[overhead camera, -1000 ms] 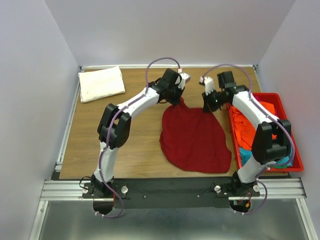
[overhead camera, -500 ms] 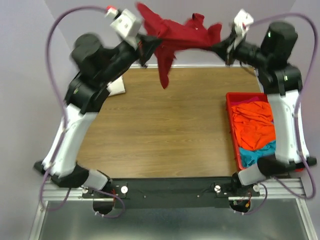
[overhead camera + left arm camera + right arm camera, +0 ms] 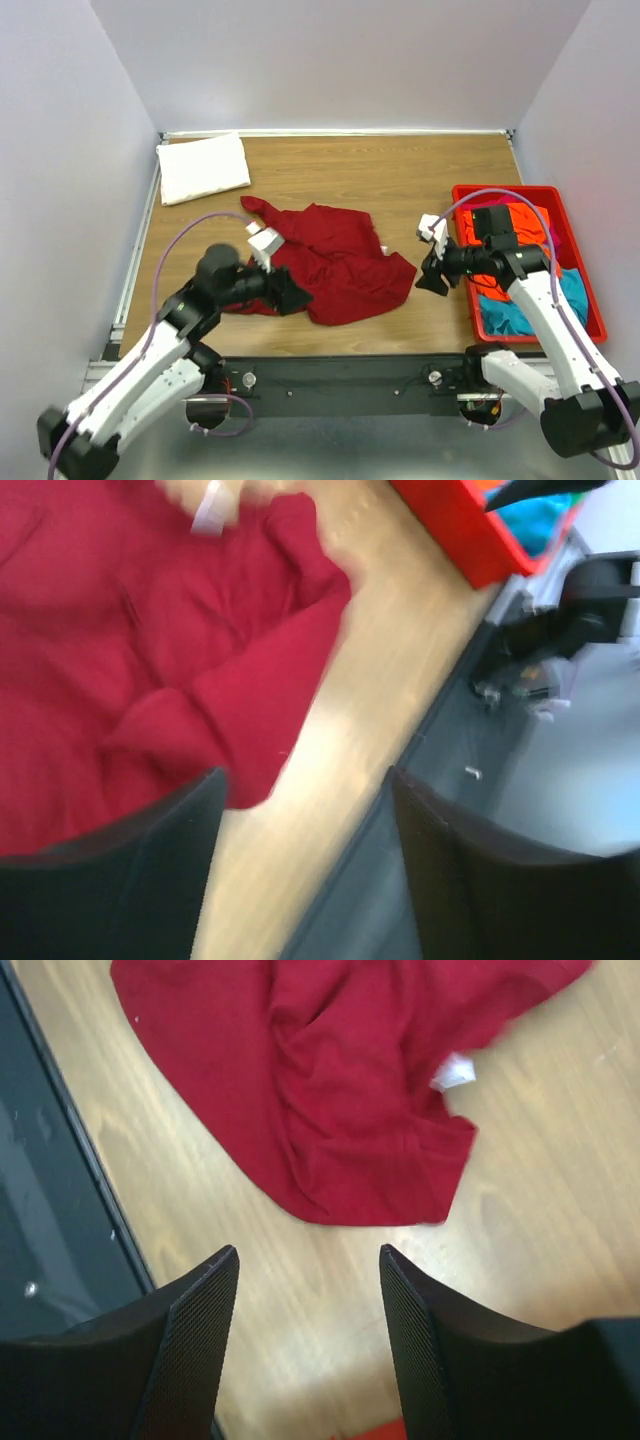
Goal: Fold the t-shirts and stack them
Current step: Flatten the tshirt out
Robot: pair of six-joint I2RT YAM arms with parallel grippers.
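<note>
Top external view: at the upper left of the frame a white shirt lies folded on the table, close to a sleeve of the red shirt. Lower left of centre, the left claw is raised above the near left edge of the red shirt. That shirt lies crumpled in the middle of the frame, with one sleeve poking toward the upper left. Its right corner reaches toward the right claw, which stands just beside it over bare wood. At the right edge the bin holds an orange shirt in its upper part and a teal shirt lower down.

Left wrist view: the red shirt fills the upper left and the bin cuts the upper right corner. The left claw at the bottom stands open. Wood, a fold of red cloth and the dark table edge show between its fingers, and it grips nothing.

Right wrist view: the red shirt spreads across the top, with a white label at its right side. The right claw at the bottom is open as well, with bare table between its fingers.
</note>
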